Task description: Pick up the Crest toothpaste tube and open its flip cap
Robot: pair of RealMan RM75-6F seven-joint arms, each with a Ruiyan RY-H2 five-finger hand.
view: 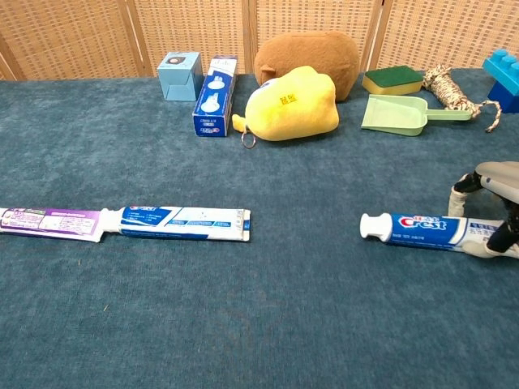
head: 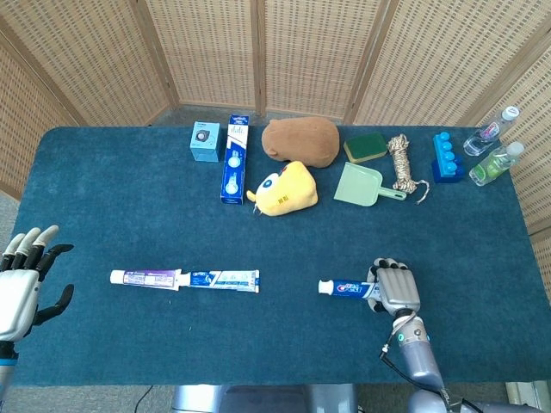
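We see the Crest toothpaste tube (view: pixel 426 230) lying flat on the blue worktop (head: pixel 129 189), near the front edge on the right, white cap pointing left. Our right hand (head: pixel 395 290) sits over the tube's tail end, fingers (view: pixel 461 190) curled down around it; the tube looks grasped but rests on the cloth. Our left hand (head: pixel 19 282) hovers at the far left edge, released, fingers spread, holding nothing. Two other toothpaste tubes (view: pixel 126 220) lie end to end, well apart from the tube.
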